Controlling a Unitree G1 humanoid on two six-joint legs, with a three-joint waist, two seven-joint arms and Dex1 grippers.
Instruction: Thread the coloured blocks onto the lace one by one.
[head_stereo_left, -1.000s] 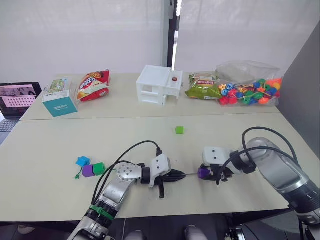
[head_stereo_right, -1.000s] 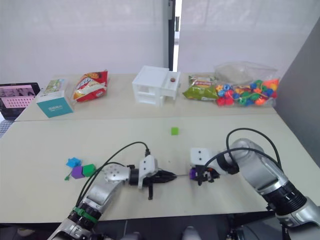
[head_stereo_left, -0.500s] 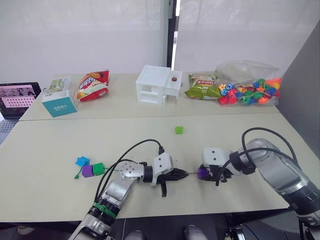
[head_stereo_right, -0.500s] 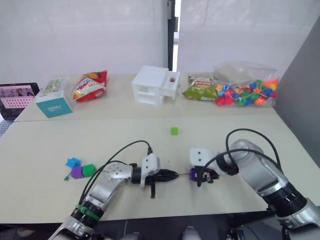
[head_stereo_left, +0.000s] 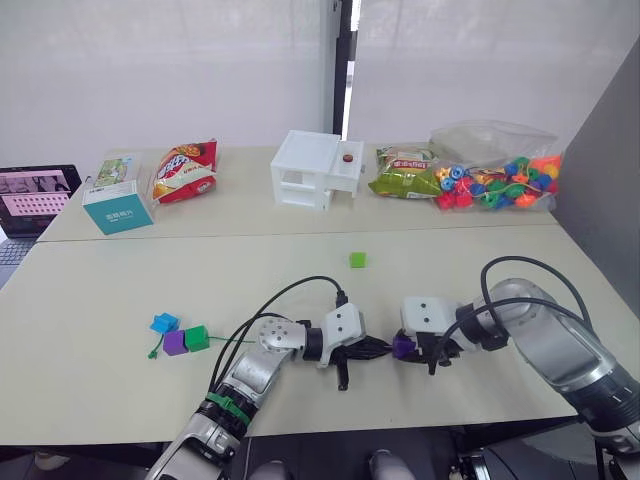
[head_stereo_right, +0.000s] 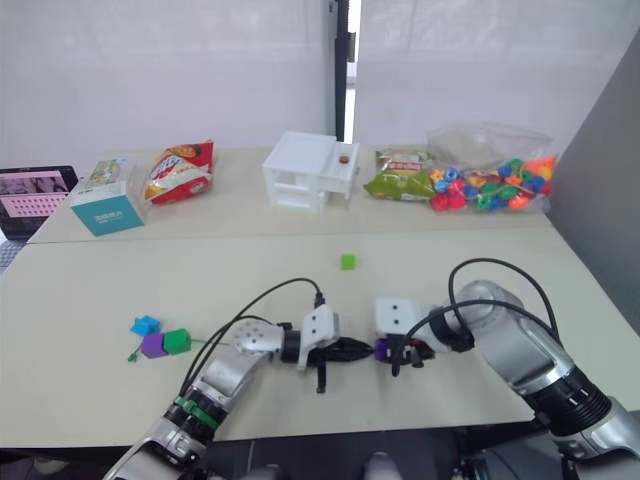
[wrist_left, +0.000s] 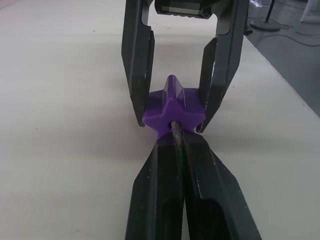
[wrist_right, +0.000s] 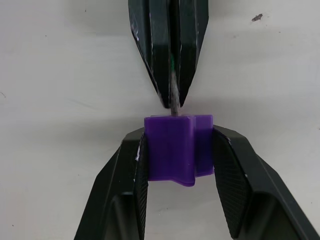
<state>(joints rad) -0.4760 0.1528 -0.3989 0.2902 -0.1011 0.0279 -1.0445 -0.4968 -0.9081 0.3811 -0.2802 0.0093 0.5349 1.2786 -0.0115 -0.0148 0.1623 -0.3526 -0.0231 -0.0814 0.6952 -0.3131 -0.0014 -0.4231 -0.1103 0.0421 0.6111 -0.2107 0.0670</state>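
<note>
Five blocks (head_stereo_left: 358, 260), one lace (wrist_left: 176, 141).

Left gripper (head_stereo_right: 362, 349) meets right gripper (head_stereo_right: 392, 350) at a purple block (head_stereo_right: 381, 348) on the near table (head_stereo_right: 90, 300); green lace (head_stereo_right: 205, 341) trails left

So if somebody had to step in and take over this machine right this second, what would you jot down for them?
Left gripper: jaws shut on the stiff tip of the green lace, tip at the hole of the purple block.
Right gripper: jaws shut on that purple block, low over the table.
Done: a blue block, a second purple block and a dark green block sit together at the lace's far end, apparently threaded.
Left: push the tip through this block and slide it along, then fetch the light green block lying loose farther back.
</note>
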